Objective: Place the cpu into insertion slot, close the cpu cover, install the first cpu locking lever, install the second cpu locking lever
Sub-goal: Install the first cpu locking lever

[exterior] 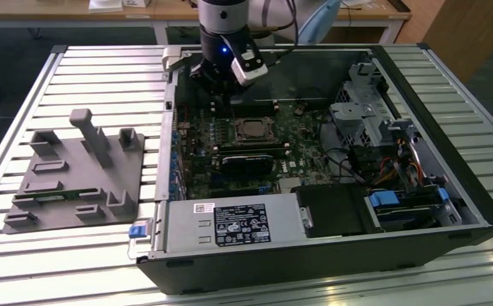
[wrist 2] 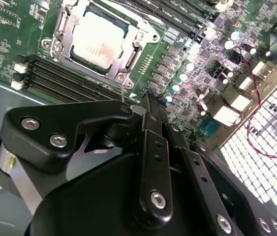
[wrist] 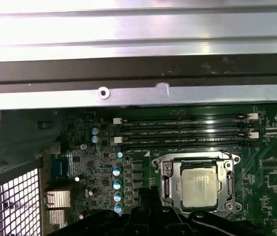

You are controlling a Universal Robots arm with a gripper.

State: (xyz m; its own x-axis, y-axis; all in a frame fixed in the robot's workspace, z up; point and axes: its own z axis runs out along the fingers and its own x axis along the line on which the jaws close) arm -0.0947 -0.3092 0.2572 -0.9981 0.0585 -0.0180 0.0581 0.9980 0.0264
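Slatted bench (exterior: 25,95) carries an open computer case (exterior: 416,70). On the far side of the insertion slot (exterior: 248,131) hovers the hand (wrist 2: 149,101), closed, holding nothing. The cpu cover (wrist 2: 59,29) lies flat over the seated cpu (wrist 2: 96,42). Judgement: lever work wants a steady downward press, clear of the memory slots (wrist: 182,130).

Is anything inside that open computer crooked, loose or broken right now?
Nothing stands out. In the first wrist view the cpu lies flat and square, evenly framed by the cpu cover, which looks lowered around it. I see nothing bent, loose or spilled on the motherboard.
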